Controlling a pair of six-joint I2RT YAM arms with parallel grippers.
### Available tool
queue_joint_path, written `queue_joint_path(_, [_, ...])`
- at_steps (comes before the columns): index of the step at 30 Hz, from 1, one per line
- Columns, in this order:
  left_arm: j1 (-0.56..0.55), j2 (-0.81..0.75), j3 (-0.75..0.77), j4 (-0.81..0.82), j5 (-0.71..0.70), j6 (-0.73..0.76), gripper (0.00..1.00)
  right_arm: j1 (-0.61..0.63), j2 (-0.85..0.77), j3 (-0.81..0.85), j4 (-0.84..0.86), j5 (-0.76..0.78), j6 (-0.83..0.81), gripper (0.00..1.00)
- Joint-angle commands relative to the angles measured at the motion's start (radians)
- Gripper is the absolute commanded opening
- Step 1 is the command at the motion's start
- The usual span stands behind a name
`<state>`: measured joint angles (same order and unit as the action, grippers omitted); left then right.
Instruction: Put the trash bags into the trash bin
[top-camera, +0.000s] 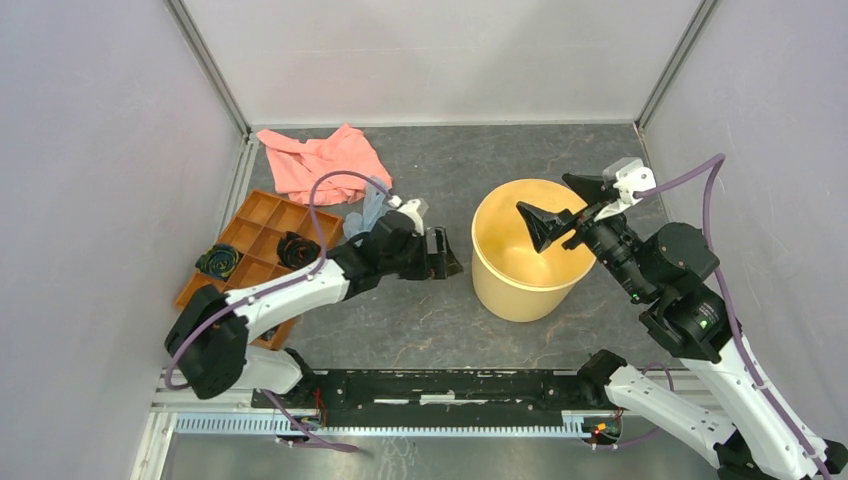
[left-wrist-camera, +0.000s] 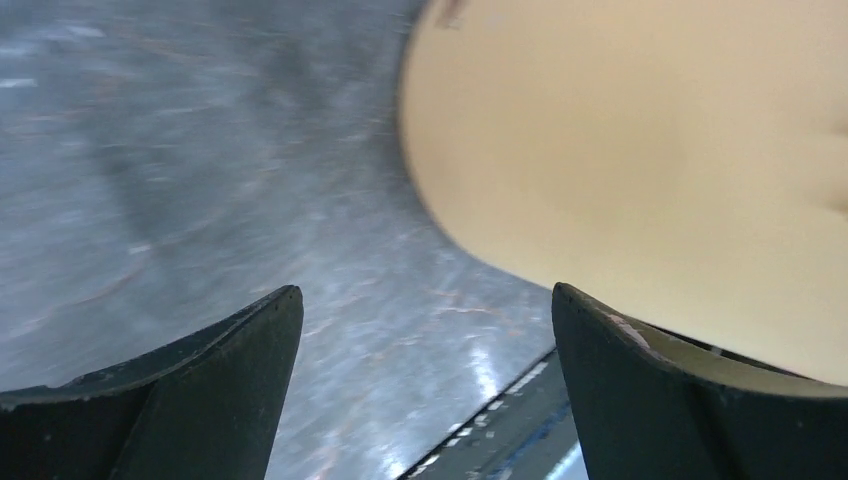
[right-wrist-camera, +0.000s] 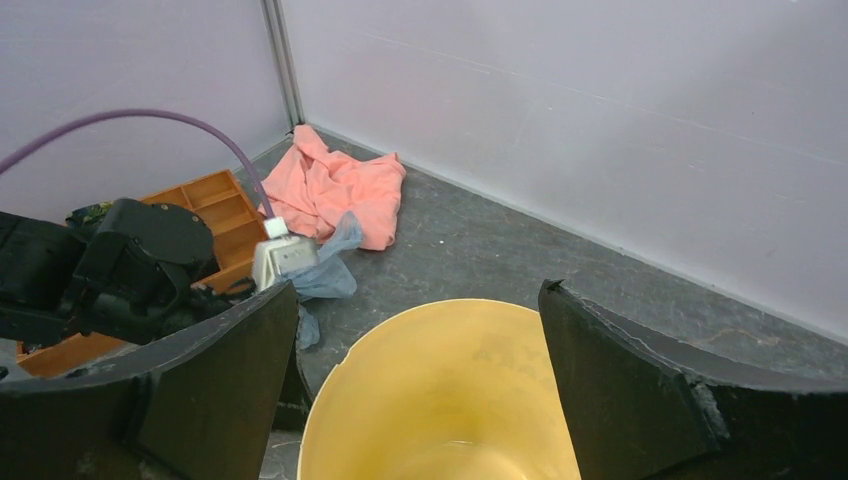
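The trash bin (top-camera: 512, 292) is a pale yellow bucket standing upright right of the middle; I see nothing inside it in the right wrist view (right-wrist-camera: 450, 385). The trash bag (top-camera: 366, 211), crumpled pale blue film, lies on the floor by the pink cloth, behind my left arm; it also shows in the right wrist view (right-wrist-camera: 328, 270). My left gripper (top-camera: 441, 254) is open and empty, low beside the bin's left wall (left-wrist-camera: 620, 130); its jaws (left-wrist-camera: 425, 295) stand wide apart. My right gripper (top-camera: 566, 206) is open and empty above the bin's far rim (right-wrist-camera: 416, 290).
A salmon-pink cloth (top-camera: 322, 158) lies at the back left. An orange compartmented tray (top-camera: 262, 222) with dark coiled items (top-camera: 218, 261) sits at the left. Grey walls enclose the table on three sides. The metal rail (top-camera: 440, 400) runs along the near edge.
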<state>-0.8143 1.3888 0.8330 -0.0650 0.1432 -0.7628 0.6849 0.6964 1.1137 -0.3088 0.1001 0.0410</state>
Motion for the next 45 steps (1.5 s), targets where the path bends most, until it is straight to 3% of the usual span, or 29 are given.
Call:
queue_joint_path(1, [0.095, -0.12, 0.05, -0.248, -0.21, 0.161, 1.0, -0.003, -0.013, -0.007, 0.023, -0.013, -0.008, 0.98])
queue_joint_path(5, [0.307, -0.155, 0.114, -0.35, -0.222, 0.245, 1.0, -0.003, -0.005, -0.012, 0.031, -0.023, -0.032, 0.98])
queue_joint_path(10, [0.468, 0.024, 0.311, -0.34, -0.177, 0.289, 1.0, -0.004, 0.006, -0.024, 0.047, -0.034, -0.032, 0.98])
queue_joint_path(13, [0.481, 0.197, 0.479, -0.36, -0.183, 0.313, 1.0, -0.003, 0.001, -0.049, 0.059, -0.038, -0.058, 0.98])
queue_joint_path(18, [0.481, 0.436, 0.73, -0.405, -0.31, 0.37, 1.0, -0.002, -0.009, -0.088, 0.059, -0.044, -0.068, 0.98])
queue_joint_path(23, [0.481, 0.58, 0.826, -0.473, -0.395, 0.399, 0.93, -0.003, 0.002, -0.095, 0.042, -0.047, -0.095, 0.98])
queue_joint_path(25, [0.482, 0.59, 0.802, -0.453, -0.382, 0.395, 0.88, -0.001, 0.013, -0.095, 0.031, -0.035, -0.104, 0.98])
queue_joint_path(28, [0.481, 0.601, 0.788, -0.444, -0.323, 0.389, 0.68, -0.003, 0.044, -0.09, 0.022, -0.041, -0.119, 0.98])
queue_joint_path(35, [0.483, 0.492, 0.744, -0.449, -0.176, 0.382, 0.09, -0.003, 0.088, -0.067, 0.022, -0.093, -0.125, 0.98])
queue_joint_path(37, [0.484, 0.387, 0.699, -0.431, -0.089, 0.393, 0.02, -0.003, 0.12, -0.007, -0.009, -0.13, -0.122, 0.98])
queue_joint_path(41, [0.501, 0.159, 0.625, -0.428, 0.087, 0.423, 0.02, -0.002, 0.139, 0.032, 0.001, -0.131, -0.043, 0.98])
queue_joint_path(45, [0.501, -0.098, 0.524, -0.415, 0.16, 0.373, 0.02, -0.003, 0.185, 0.073, 0.074, -0.335, 0.075, 0.98])
